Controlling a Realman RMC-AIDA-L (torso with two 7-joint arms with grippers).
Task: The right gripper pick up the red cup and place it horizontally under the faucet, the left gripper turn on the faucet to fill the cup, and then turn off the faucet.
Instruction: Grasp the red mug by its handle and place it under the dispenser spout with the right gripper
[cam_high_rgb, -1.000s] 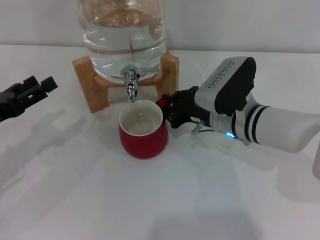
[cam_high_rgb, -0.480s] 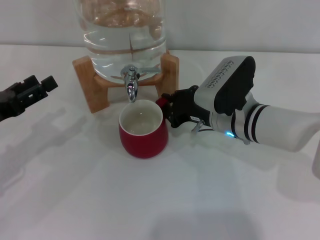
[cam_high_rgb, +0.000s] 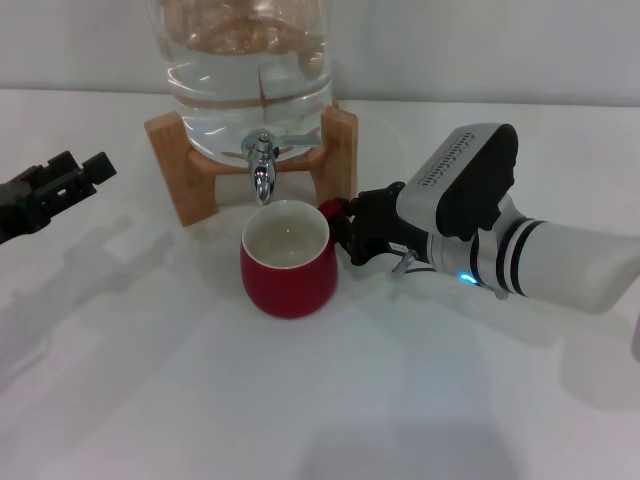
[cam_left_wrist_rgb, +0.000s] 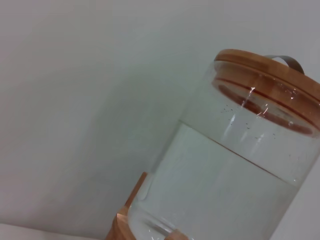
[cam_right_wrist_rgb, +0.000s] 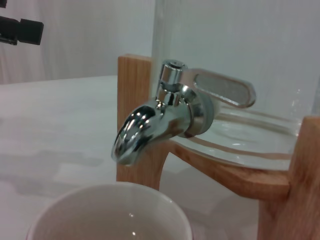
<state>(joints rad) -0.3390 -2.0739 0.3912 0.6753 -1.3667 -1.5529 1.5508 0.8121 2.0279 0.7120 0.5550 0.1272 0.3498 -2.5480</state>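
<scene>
The red cup (cam_high_rgb: 288, 275) stands upright on the white table, white inside and holding no water, with its mouth just below the chrome faucet (cam_high_rgb: 262, 170). My right gripper (cam_high_rgb: 342, 228) reaches in from the right and is shut on the cup's small red handle (cam_high_rgb: 329, 208). The right wrist view shows the faucet (cam_right_wrist_rgb: 155, 122) close up, its flat lever pointing sideways along the jar, above the cup's rim (cam_right_wrist_rgb: 110, 210). No water runs. My left gripper (cam_high_rgb: 80, 170) hovers open at the far left, well away from the faucet.
A big glass water jar (cam_high_rgb: 248, 70) sits on a wooden stand (cam_high_rgb: 180, 170) behind the cup; the left wrist view shows the jar (cam_left_wrist_rgb: 235, 165) with its wooden lid. The left gripper (cam_right_wrist_rgb: 20, 27) shows far off in the right wrist view. White table (cam_high_rgb: 300, 400) lies in front.
My right arm has shifted slightly right and toward me, and the cup has nudged a little the same way. The left arm has not moved.
</scene>
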